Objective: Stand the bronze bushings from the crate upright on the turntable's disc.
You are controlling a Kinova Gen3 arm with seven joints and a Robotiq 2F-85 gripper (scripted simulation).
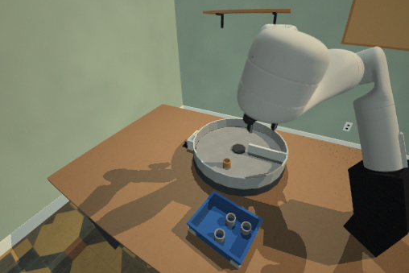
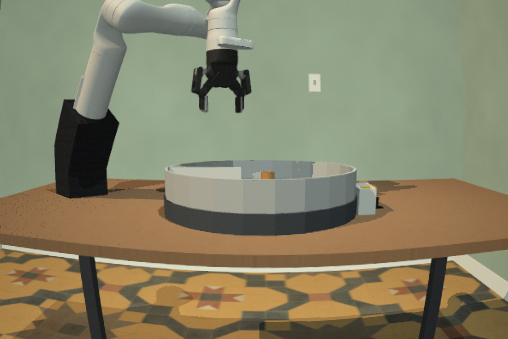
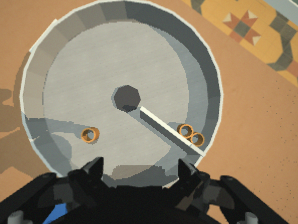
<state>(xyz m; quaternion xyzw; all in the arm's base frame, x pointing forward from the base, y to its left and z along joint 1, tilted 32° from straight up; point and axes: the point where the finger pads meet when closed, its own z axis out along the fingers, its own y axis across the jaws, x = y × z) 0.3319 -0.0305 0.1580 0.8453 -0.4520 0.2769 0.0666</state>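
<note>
Three bronze bushings stand upright on the turntable's grey disc (image 1: 213,146) (image 3: 85,75). One bronze bushing (image 1: 226,163) (image 2: 267,175) (image 3: 90,134) stands alone. The other two (image 3: 186,131) (image 3: 197,138) stand side by side against the white bar (image 1: 266,152) (image 3: 167,129), near the rim wall. The dark hub (image 1: 238,148) (image 3: 127,97) is bare. My gripper (image 1: 262,127) (image 2: 221,105) (image 3: 141,166) is open and empty, high above the disc. The blue crate (image 1: 201,208) holds three steel bushings (image 1: 230,219) (image 1: 245,228) (image 1: 219,234).
The turntable has a raised grey rim wall (image 2: 260,192) on a dark base. A small white box (image 1: 190,140) (image 2: 366,198) sits against its side. The arm's black base (image 1: 378,207) (image 2: 82,152) stands at the table's edge, near the crate.
</note>
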